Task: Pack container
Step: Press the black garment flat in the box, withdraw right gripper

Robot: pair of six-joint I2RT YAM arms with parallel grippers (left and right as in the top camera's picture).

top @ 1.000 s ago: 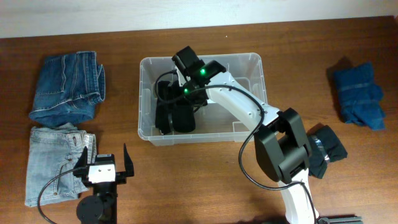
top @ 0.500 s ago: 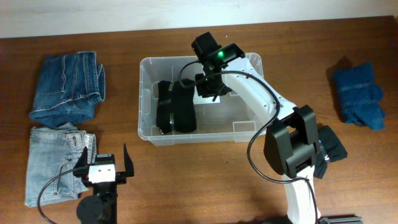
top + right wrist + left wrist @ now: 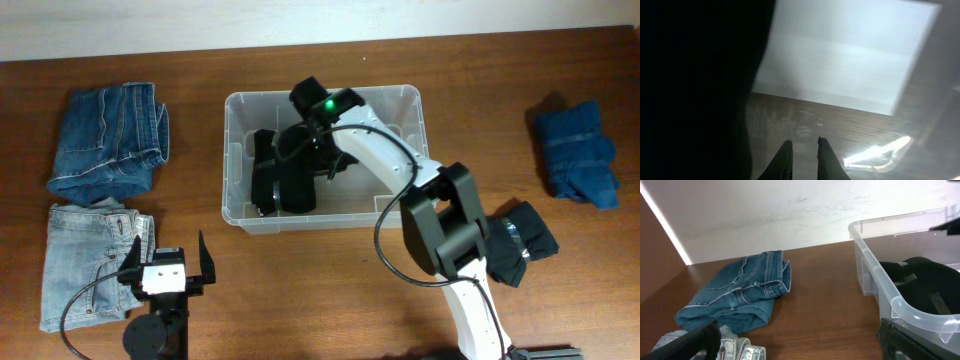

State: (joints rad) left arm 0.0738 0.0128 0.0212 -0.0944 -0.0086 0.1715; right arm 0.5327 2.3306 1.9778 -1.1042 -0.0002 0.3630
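The clear container stands mid-table with a folded black garment in its left half. My right gripper reaches down inside it, just right of that garment. In the right wrist view its fingertips stand almost together with nothing between them, over the container's floor near the white label; the black garment fills the left side. My left gripper rests open at the table's front left, holding nothing. From the left wrist view the container's rim lies to the right.
Folded dark blue jeans lie at the back left, light blue jeans in front of them, beside the left gripper. A blue garment sits far right. A black garment lies by the right arm's base.
The right gripper's jaws have closed from wide to nearly together. The right arm lifted toward the container's back right corner, then swung back left beside the black garment. The left arm stayed still.
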